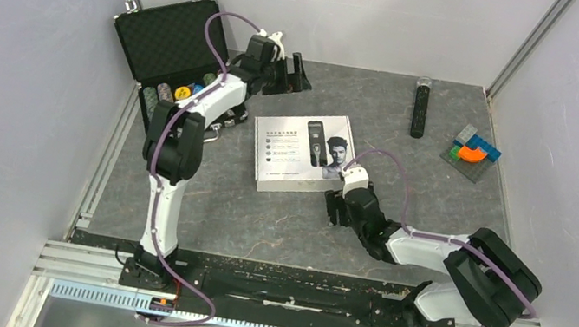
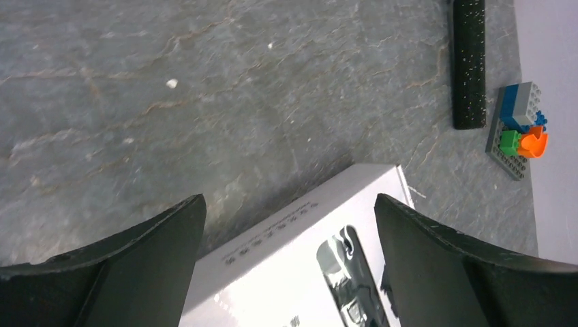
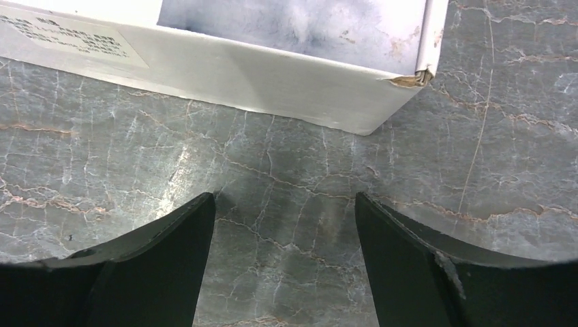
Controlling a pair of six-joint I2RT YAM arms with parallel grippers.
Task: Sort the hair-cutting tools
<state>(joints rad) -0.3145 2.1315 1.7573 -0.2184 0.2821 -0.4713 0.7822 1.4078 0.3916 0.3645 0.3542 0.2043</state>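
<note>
No clipper and no comb attachments show in any view. A white box (image 1: 305, 154) printed with a clipper and a man's face lies flat mid-table. It also shows in the left wrist view (image 2: 300, 266) and the right wrist view (image 3: 272, 75). My left gripper (image 1: 298, 77) is open and empty, above the table just behind the box's far edge; in its wrist view (image 2: 290, 204) the box lies below its fingers. My right gripper (image 1: 335, 209) is open and empty, low over the table just in front of the box's near right corner (image 3: 285, 201).
An open black case (image 1: 167, 40) with stacks of colourful chips (image 1: 183, 92) stands at the back left. A long thin black stick with a clear tip (image 1: 420, 110) lies at the back right (image 2: 469, 61). A toy brick build (image 1: 473, 152) sits by the right wall (image 2: 521, 126).
</note>
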